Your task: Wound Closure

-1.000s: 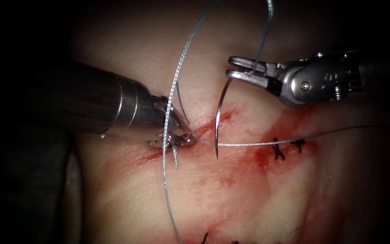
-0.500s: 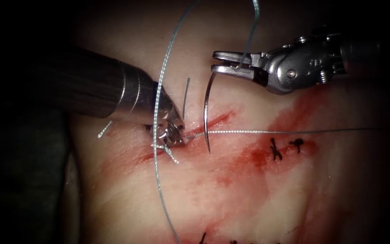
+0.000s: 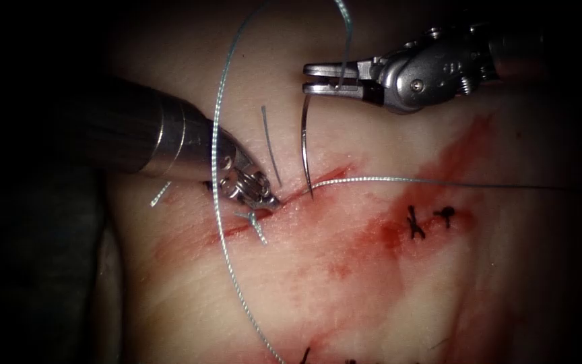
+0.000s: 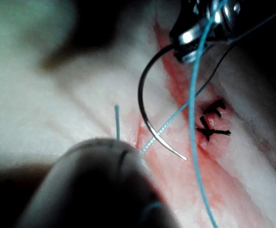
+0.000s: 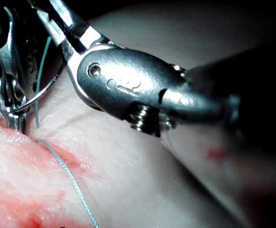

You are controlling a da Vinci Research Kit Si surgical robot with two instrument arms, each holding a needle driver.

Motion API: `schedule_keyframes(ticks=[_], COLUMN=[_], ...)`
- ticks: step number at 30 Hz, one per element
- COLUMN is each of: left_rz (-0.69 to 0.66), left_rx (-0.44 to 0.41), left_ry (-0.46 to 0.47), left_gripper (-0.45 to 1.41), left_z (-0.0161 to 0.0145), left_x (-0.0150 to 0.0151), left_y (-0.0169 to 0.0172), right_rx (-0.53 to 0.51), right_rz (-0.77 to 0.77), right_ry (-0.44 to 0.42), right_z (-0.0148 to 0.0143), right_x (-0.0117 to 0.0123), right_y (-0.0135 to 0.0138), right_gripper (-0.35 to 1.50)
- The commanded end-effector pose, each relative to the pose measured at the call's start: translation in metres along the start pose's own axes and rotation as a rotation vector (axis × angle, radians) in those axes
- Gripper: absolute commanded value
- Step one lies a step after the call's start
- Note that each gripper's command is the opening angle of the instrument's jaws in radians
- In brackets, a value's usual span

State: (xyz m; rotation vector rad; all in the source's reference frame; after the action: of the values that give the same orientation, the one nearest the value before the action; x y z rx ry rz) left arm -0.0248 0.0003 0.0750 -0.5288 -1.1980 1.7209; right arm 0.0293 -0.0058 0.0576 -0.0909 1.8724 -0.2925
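Gripping the stiff, slippery curved steel needle (image 3: 304, 149) at its tail, clear of the tissue (image 3: 345, 283), the right tool (image 3: 319, 78) is clamped; the left tool (image 3: 257, 194) pinches the tissue edge (image 3: 399, 180) at the cut (image 3: 304, 192).

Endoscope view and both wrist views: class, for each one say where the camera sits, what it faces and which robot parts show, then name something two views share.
Endoscope: above and in front of the tissue, facing the cut; left end effector and right end effector show.
Left wrist: along the left shaft, facing the needle held at its rear end by the right end effector.
Right wrist: close on the right end effector, thread across the tissue.
Shared: needle, black stitches.
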Motion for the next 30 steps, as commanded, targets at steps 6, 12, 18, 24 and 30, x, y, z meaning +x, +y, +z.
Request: schedule_keyframes(ticks=[6, 12, 18, 24, 30], left_rz=[0.017, 0.019, -0.003, 0.001, 0.007], left_rx=[0.020, 0.022, 0.020, 0.019, 0.015], left_ry=[0.005, -0.030, -0.065, -0.088, -0.088], left_gripper=[-0.45, -0.45, -0.45, -0.45, -0.45], left_z=[0.0002, 0.0011, 0.0014, 0.0016, 0.0011], left_x=[0.0005, -0.0002, -0.0015, -0.0022, -0.0019], left_y=[0.0000, 0.0000, 0.0004, 0.0013, 0.0019], right_rx=[-0.083, -0.072, -0.030, -0.005, 0.060], right_rz=[-0.016, -0.025, -0.038, -0.040, -0.052], right_ry=[-0.010, -0.015, -0.033, -0.051, -0.054], right_z=[0.0012, 0.0017, 0.0015, 0.0010, 0.0011], right_x=[-0.0020, -0.0026, -0.0028, -0.0032, -0.0037], right_y=[-0.0006, -0.0008, -0.0007, -0.0004, -0.0013], right_gripper=[-0.35, -0.35, -0.35, -0.35, -0.35])
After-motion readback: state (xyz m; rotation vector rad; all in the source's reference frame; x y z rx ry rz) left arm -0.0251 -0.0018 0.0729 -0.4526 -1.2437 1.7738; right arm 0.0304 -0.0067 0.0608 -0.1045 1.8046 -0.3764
